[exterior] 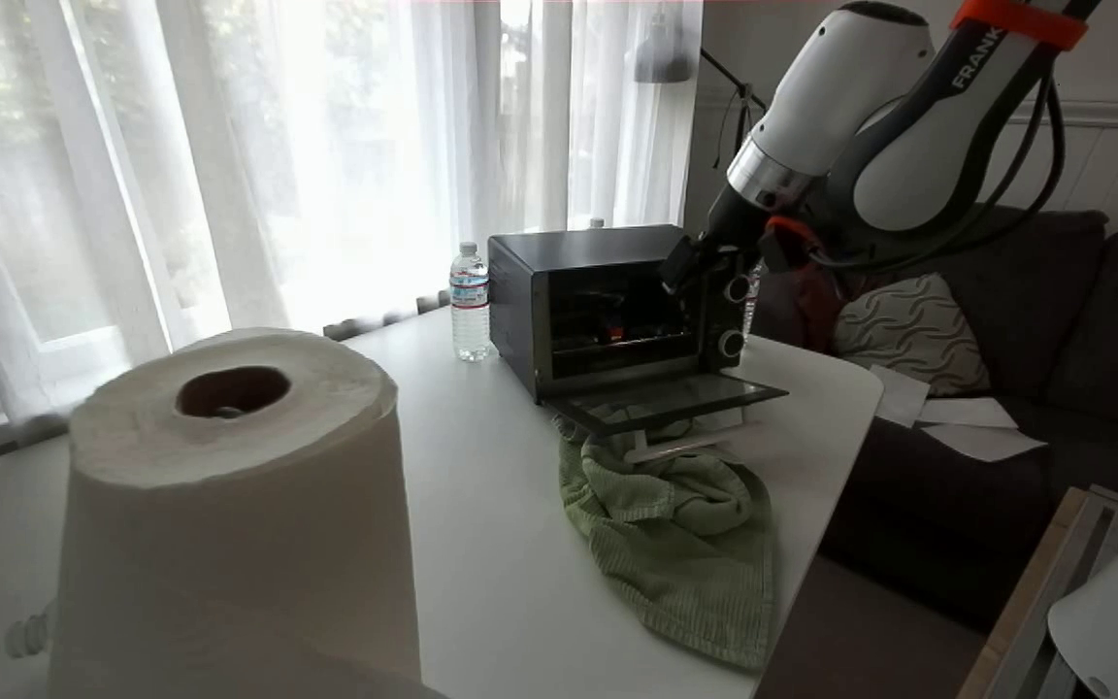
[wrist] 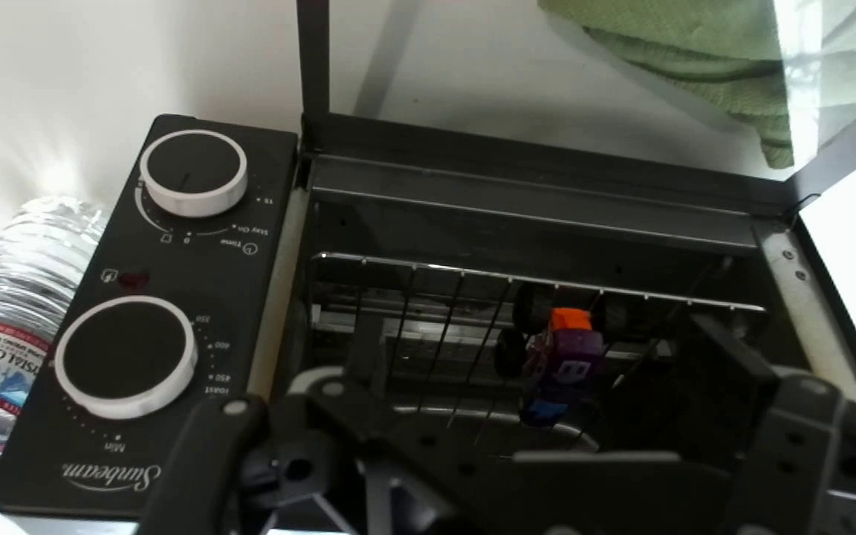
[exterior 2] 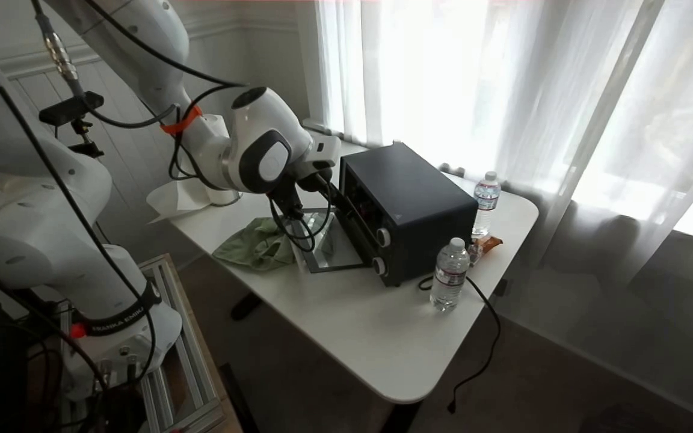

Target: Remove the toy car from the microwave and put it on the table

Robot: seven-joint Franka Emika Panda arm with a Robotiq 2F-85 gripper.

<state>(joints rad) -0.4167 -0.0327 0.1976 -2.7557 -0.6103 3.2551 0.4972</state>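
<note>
The toy car, purple with orange and blue parts and black wheels, sits on the wire rack inside the black toaster oven. It shows as a small reddish patch in an exterior view. The oven stands on the white table with its glass door folded down. My gripper is open and empty at the oven's opening, fingers spread to either side of the car in the wrist view. It also shows in an exterior view, near the opening's upper knob side.
A green towel lies partly under the door. Water bottles stand beside the oven. A paper towel roll stands on the table. A power cord hangs off the edge near an orange packet.
</note>
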